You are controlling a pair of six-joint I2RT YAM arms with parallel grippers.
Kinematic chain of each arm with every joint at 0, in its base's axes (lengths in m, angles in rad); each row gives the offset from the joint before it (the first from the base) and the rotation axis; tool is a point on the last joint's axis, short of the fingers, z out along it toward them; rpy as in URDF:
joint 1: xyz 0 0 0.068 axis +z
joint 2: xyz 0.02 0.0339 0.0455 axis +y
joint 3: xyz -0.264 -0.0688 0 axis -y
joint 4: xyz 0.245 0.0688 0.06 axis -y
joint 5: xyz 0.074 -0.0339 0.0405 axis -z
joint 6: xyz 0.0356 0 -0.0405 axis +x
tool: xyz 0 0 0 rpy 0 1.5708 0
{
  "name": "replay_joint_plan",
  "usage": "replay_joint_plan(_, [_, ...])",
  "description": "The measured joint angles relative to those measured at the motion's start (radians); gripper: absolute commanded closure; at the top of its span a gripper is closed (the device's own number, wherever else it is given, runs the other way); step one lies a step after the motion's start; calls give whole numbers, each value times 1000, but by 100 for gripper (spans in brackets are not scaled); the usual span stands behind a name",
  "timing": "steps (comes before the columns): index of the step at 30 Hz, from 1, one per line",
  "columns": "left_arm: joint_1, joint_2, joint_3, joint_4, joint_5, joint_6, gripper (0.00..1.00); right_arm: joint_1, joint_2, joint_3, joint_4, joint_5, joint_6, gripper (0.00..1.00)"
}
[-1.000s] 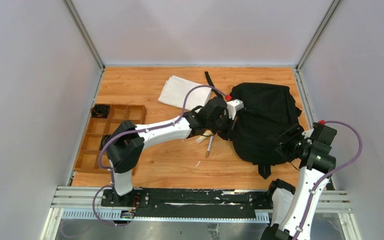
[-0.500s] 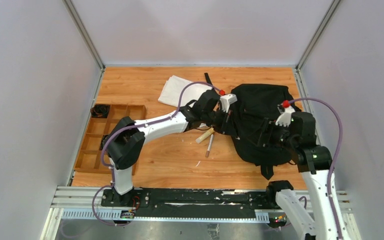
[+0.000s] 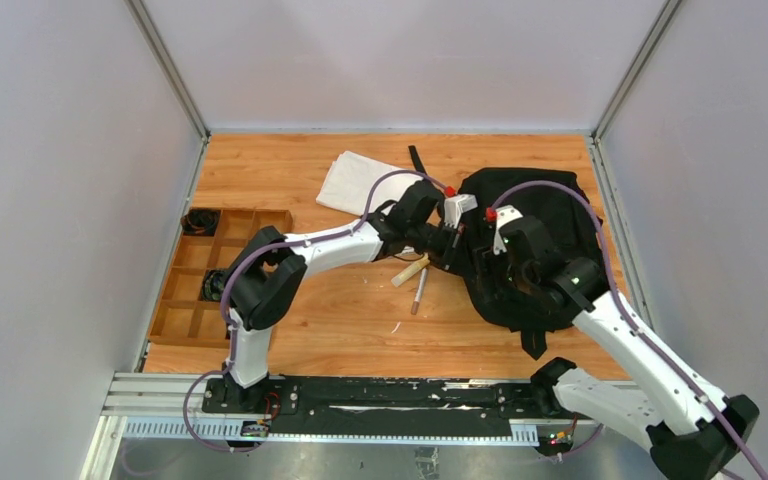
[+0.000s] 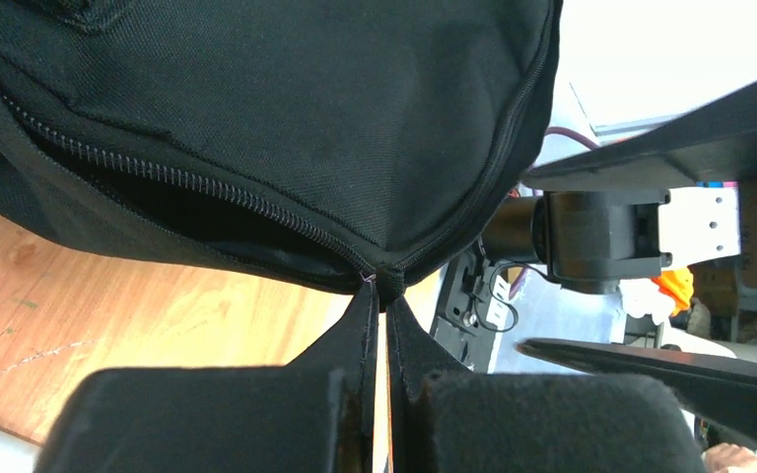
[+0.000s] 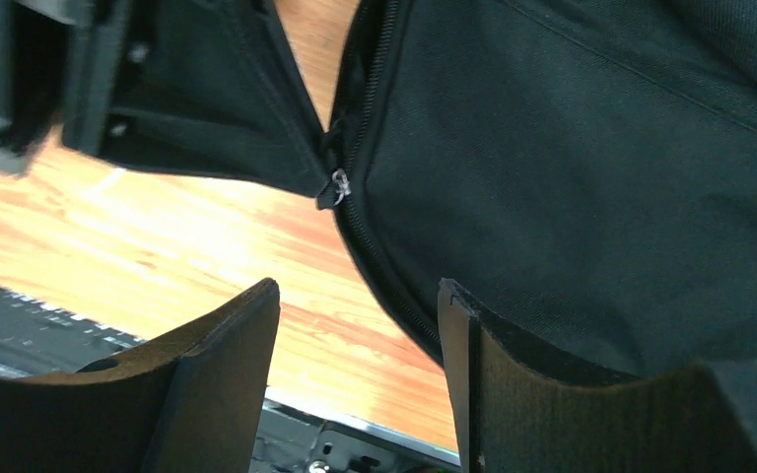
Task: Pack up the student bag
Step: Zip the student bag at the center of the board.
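Student bag (image 3: 545,215): far right of table (image 3: 310,310); left gripper (image 4: 378,296) clenched on its left zipper edge; right gripper (image 5: 358,291) spread apart, near its zipper pull (image 5: 338,184).

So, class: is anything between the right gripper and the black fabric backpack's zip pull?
Nothing visible. The right gripper, jaws open, faces the small metal zip pull on the large black fabric backpack, only air between.

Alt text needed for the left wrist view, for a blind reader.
The left claw is pinched shut on the student bag's edge, beside a partly open zipper showing a dark interior. Wooden table lies below; the right arm sits beyond.
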Motion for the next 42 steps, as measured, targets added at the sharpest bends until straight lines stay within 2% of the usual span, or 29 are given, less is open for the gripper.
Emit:
replay_joint_plan(6, [4, 0, 13, 8, 12, -11, 100, 61, 103, -33, 13, 140, 3, 36])
replay_joint_plan(14, [24, 0, 17, 9, 10, -24, 100, 70, 111, -66, 61, 168, 1, 42])
replay_joint_plan(16, [31, 0, 17, 10, 8, -38, 100, 71, 121, -84, 82, 167, 8, 50])
replay_joint_plan(20, [54, 0, 16, 27, 21, -81, 100, 72, 140, -134, 112, 171, 42, 96])
replay_joint_plan(21, [58, 0, 16, 30, 22, -87, 100, 72, 139, -139, 121, 172, 47, 100])
replay_joint_plan(30, [74, 1, 26, 46, 16, -118, 100, 74, 61, -145, 130, 175, 117, 100])
replay_joint_plan(42, [191, 119, 217, -52, 18, -116, 100, 74, -25, -179, 142, 160, 273, 100])
